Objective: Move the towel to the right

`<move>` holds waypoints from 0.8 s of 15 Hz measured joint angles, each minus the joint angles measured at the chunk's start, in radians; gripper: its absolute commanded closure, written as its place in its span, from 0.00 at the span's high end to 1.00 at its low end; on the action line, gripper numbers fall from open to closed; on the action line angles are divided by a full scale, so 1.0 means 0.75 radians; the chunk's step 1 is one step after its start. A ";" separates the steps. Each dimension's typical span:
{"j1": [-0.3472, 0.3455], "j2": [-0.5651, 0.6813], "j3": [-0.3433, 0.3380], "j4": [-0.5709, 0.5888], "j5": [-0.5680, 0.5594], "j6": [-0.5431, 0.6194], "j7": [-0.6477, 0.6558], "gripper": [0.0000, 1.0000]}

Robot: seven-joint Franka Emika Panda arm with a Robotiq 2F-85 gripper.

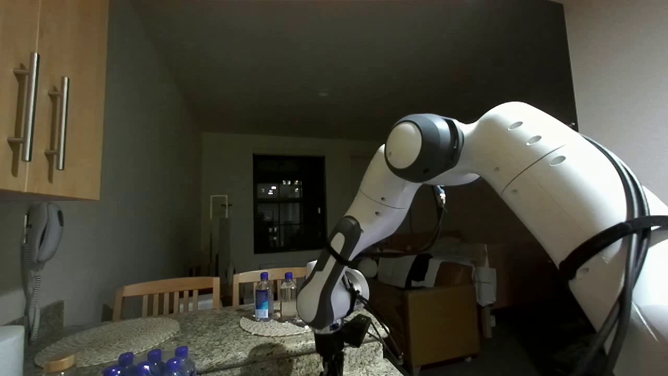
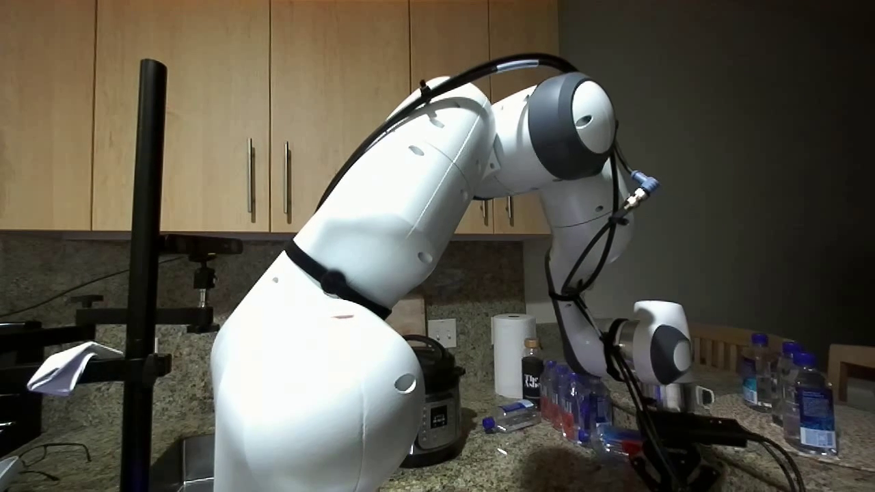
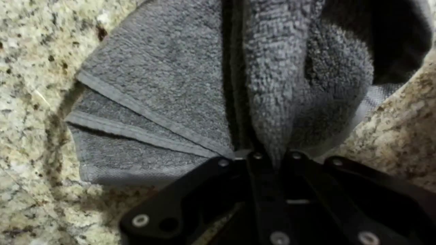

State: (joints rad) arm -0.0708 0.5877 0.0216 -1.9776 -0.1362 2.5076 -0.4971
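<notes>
Nipping a raised fold of the towel (image 3: 272, 78), your fingers (image 3: 264, 183) look drawn close together, the cloth tapering to a point between them. The grasp seems made and the carry not yet done, but how deep the bite goes is hidden, so test it with a small lift before you commit. Around that fold, the rest of the towel spreads in loose layers on the tabletop (image 3: 27, 143), hems fanned out on one side and a rounded bulge on the other. Expect those lower layers to trail, since you have hold of so little; draw them along low and slowly rather than swinging them. The wrist view shows no edge or corner of the tabletop, and neither exterior view shows the towel. Place it by the wrist (image 1: 326, 300) instead: in an exterior view that stands just in front of the raised ledge (image 1: 211, 339), near its right-hand corner as seen there. Taking right as the robot's own, you would likely head toward the tabletop's free edge, so stop well short. Farther out, bottles (image 2: 571, 403) stand near the wrist; steer clear of them, and let the cloth settle before spreading your fingers.
</notes>
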 measured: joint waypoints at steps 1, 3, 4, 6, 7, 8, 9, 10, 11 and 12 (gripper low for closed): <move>0.005 0.001 0.012 0.006 0.000 -0.001 0.000 0.11; 0.018 0.005 0.029 0.018 0.000 -0.001 0.001 0.11; 0.028 0.009 0.033 0.027 0.000 0.000 0.008 0.10; 0.052 0.028 0.033 0.060 0.000 0.000 0.042 0.10; 0.065 0.044 0.032 0.086 0.000 0.000 0.065 0.09; 0.075 0.064 0.030 0.116 0.000 0.000 0.087 0.10; 0.087 0.087 0.024 0.152 -0.002 0.000 0.112 0.10; 0.101 0.111 0.017 0.188 -0.005 0.000 0.136 0.10; 0.114 0.134 0.009 0.226 -0.013 0.000 0.160 0.10; 0.128 0.156 0.000 0.263 -0.025 0.000 0.186 0.10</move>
State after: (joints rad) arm 0.0251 0.7051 0.0214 -1.7806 -0.1547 2.5078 -0.3574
